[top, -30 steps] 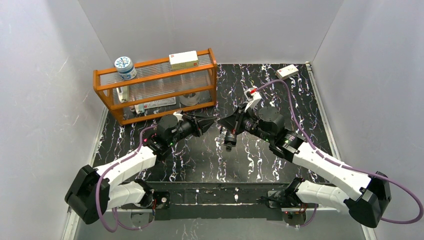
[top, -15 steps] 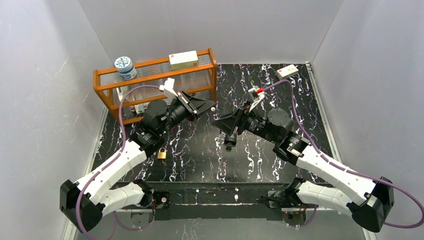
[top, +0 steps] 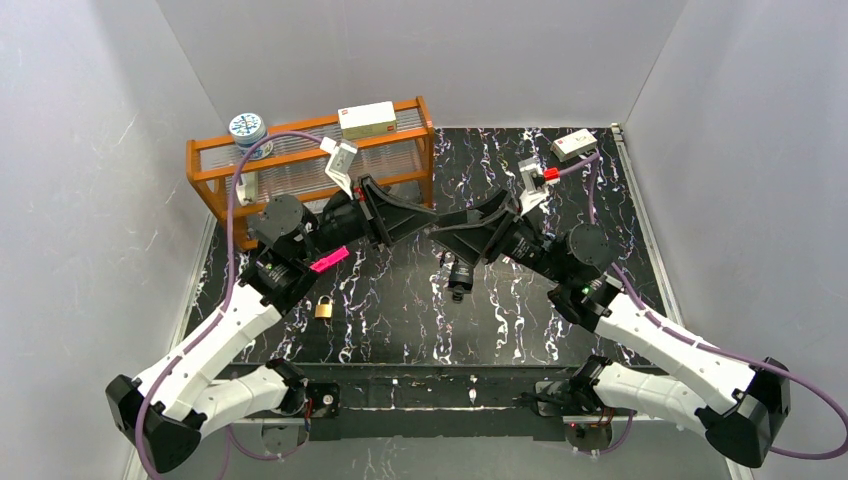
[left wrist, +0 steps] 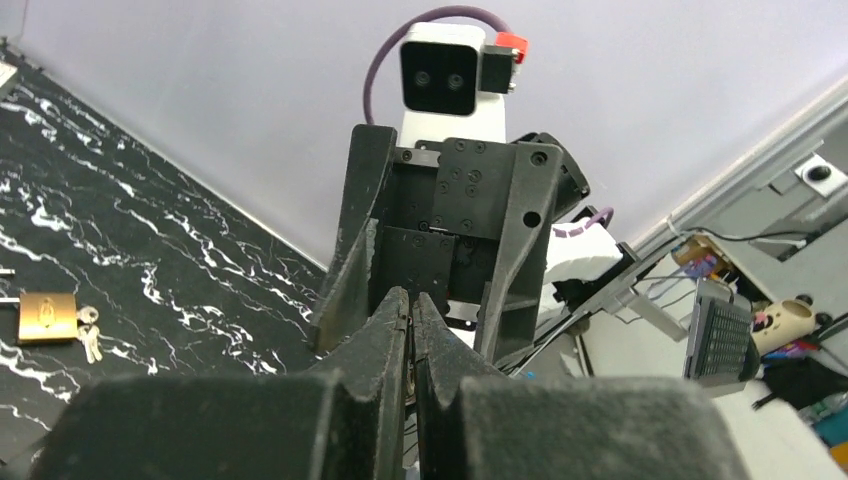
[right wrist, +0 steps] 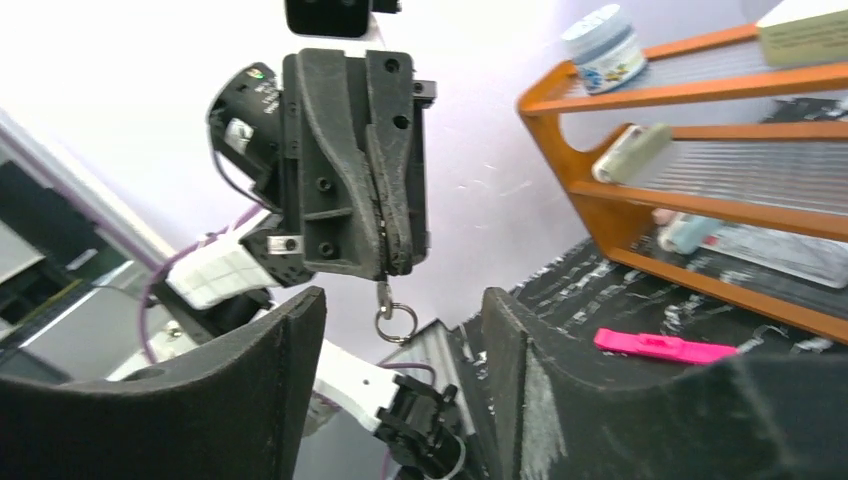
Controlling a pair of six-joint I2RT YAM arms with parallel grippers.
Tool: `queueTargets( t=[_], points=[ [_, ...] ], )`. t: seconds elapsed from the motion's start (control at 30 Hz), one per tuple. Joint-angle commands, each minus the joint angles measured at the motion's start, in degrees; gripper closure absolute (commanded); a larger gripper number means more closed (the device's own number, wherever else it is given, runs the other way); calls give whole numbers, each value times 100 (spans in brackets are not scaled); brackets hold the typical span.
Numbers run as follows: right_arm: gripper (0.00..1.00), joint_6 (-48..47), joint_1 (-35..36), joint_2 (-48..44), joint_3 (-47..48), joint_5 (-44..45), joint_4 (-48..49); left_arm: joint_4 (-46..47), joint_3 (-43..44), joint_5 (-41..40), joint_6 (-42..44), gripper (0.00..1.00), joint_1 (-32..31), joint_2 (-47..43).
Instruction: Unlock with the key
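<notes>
A brass padlock (top: 324,308) lies on the black marbled table, left of centre; the left wrist view shows another padlock, with small keys (left wrist: 88,335) beside it, farther right. My left gripper (top: 428,217) is raised over the table's middle and shut on a small key (right wrist: 384,297), whose ring (right wrist: 396,323) dangles below the fingertips. My right gripper (top: 440,228) faces it tip to tip and stands open. The right wrist view has the hanging key just above and between the right gripper's (right wrist: 400,345) spread fingers, touching neither.
An orange rack (top: 310,175) stands at the back left with a jar (top: 248,130) and a box (top: 367,119) on top. A pink strip (top: 328,260) lies near the padlock. A small black object (top: 458,280) sits mid-table, and a white box (top: 574,144) at the back right.
Both arms have risen from low over the table. The left arm swung up and back, uncovering the padlock. The right gripper has gone from shut to open, and the key stays in the left gripper.
</notes>
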Motion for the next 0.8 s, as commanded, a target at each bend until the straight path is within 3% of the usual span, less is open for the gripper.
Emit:
queueTargets(
  t=[0.0,0.13,0.33,0.4,0.57,0.77],
  points=[
    [40,126,-12,-34,68,-604,870,219,302,446,489,100,7,-162],
    [56,73,-10,53,126,-794,792,481,365,526,329,100,5,-158],
    [62,58,-9,78,129,-870,877,636,362,606,193,100,5,-196],
    [61,4,-8,98,189,-996,880,656,315,619,193,100,6,-218],
    [45,-16,-9,152,330,-1217,854,681,281,652,194,100,6,-228],
    [47,-55,-8,45,260,-1043,970,746,265,694,140,100,5,-237]
  ],
)
